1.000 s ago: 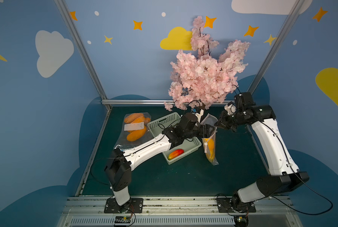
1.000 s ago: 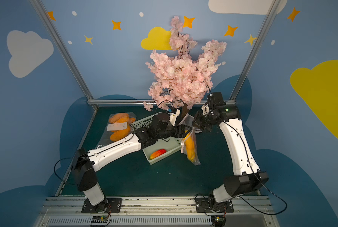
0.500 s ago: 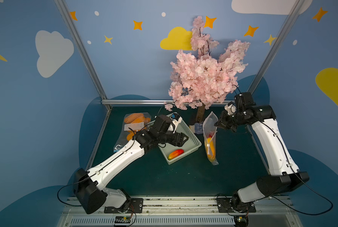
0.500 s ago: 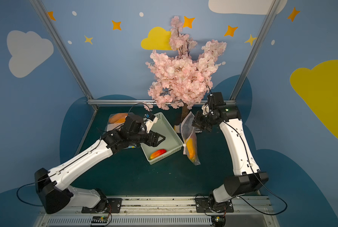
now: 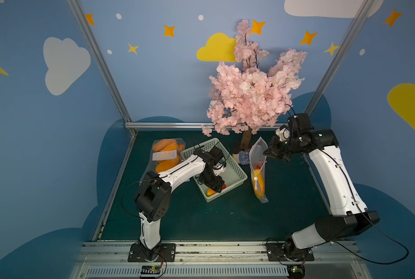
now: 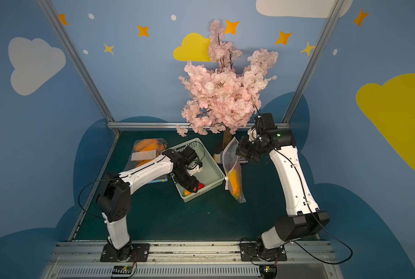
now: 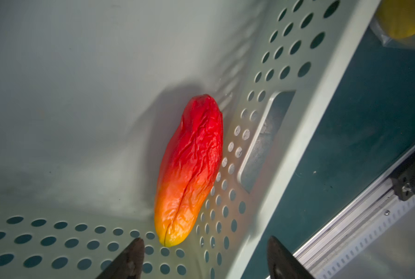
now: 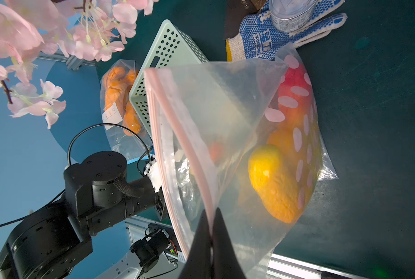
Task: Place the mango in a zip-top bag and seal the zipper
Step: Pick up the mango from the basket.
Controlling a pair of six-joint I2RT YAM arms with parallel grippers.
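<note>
The mango (image 7: 189, 169) lies in the near corner of the basket (image 5: 233, 174). The zip-top bag (image 5: 258, 155) stands just right of it, with a tree (image 5: 246, 142) behind.

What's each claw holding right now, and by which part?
Right claw: shut on the zip-top bag, pinching its pink zipper edge. Left claw: open near the mango in the basket, holding nothing.

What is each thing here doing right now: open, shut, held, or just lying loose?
left hand: open over the red mango, holding nothing.
right hand: shut on the clear bag's top edge.
clear bag: held up, mouth unsealed, mangoes inside.
red mango: loose in a corner of the basket.
basket: on the table, one mango in it.
second bag: lying flat, orange fruit inside.
glove: flat, a tin on it.
</note>
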